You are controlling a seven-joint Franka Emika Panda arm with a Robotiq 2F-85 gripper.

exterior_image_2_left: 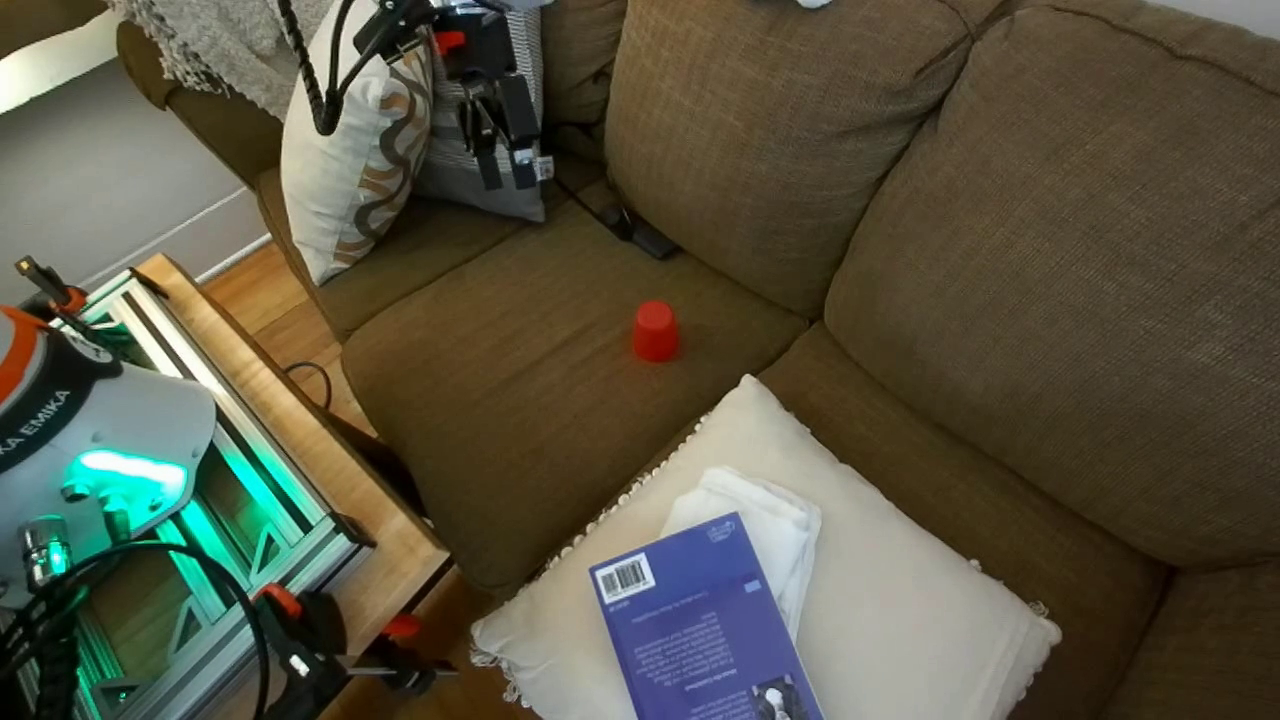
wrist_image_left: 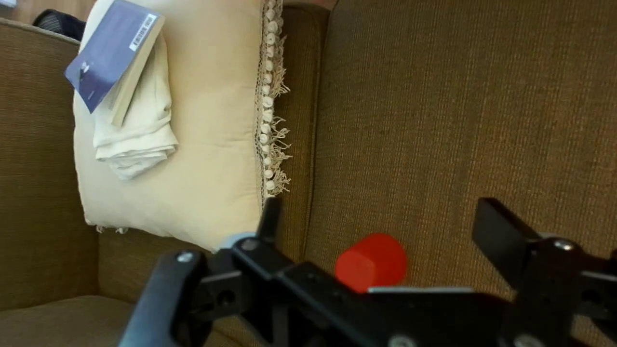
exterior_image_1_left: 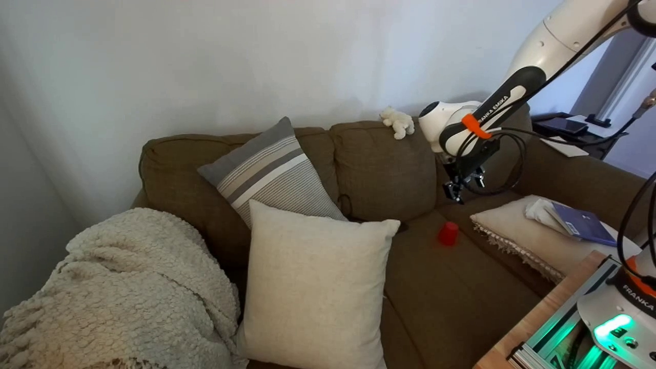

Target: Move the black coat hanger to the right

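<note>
1. Gripper (wrist_image_left: 380, 219) hangs above the sofa (exterior_image_1_left: 456, 287), its fingers (wrist_image_left: 501, 236) spread apart.
2. Red cup (exterior_image_2_left: 655, 332) stands on the seat (exterior_image_2_left: 510, 350).
3. Black thing (exterior_image_2_left: 650, 238) lies on the seat beside a back cushion (exterior_image_2_left: 750, 140); whether this is the hanger, whose place is otherwise unclear, I cannot tell.
4. Fringed pillow (wrist_image_left: 217, 96) bears a cloth (wrist_image_left: 140, 137) and, partly over it, a book (wrist_image_left: 113, 53).
5. White bear (exterior_image_1_left: 398, 123) rests atop the backrest.

In an exterior view, grey striped fabric cushion (exterior_image_1_left: 277, 169): lower part hidden behind square cream cushion (exterior_image_1_left: 318, 287). In an exterior view, blue paperback book (exterior_image_2_left: 700, 625) cut by bottom edge; thin black coat hanger (exterior_image_2_left: 652, 241) partly hidden, full outline cannot be told. Wrist view: red tapered cup (wrist_image_left: 378, 260) partly behind blurred black metal claw (wrist_image_left: 379, 219).
</note>
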